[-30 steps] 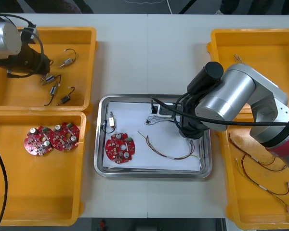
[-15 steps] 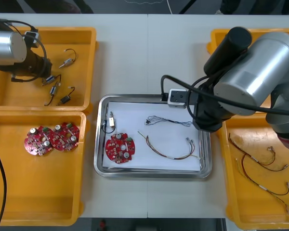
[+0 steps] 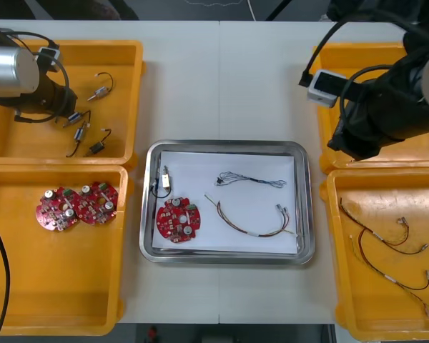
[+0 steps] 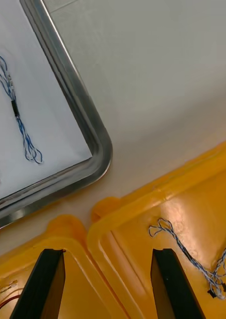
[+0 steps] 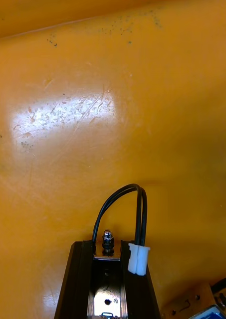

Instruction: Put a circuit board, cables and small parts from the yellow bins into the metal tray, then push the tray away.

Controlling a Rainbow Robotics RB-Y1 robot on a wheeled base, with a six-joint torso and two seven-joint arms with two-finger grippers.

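Black-fingered, the left gripper (image 5: 109, 246) pinches a small metal part (image 5: 108, 240). The part's black lead (image 5: 123, 192) arches up over the fingertips and ends in a white plug (image 5: 137, 259) against one finger. The gripper sits low in the far-left yellow bin (image 3: 28, 139), with the loose small parts (image 3: 86, 132) just to its right.

The step in hand looks like the pick of a small part. The next move calls for a clean lift so the lead does not snag its neighbours. After that comes a carry to the right and nearer, over the bin wall, to the metal tray (image 3: 229, 145), which lies well apart from this gripper at the middle of the table.

The tray already holds a circuit board (image 3: 178, 219), a blue and white cable (image 3: 250, 179), a red and yellow cable (image 3: 250, 225) and the tray's own small part (image 3: 164, 179). Loading therefore seems nearly done, and the push away is not yet begun.

The right gripper (image 4: 108, 254) has its fingers spread and holds nothing. It hovers over the wall where the two right bins meet, just right of the tray's far-right corner. A spare blue and white cable (image 4: 192, 254) lies in the far-right yellow bin (image 3: 386, 64) beside one finger.
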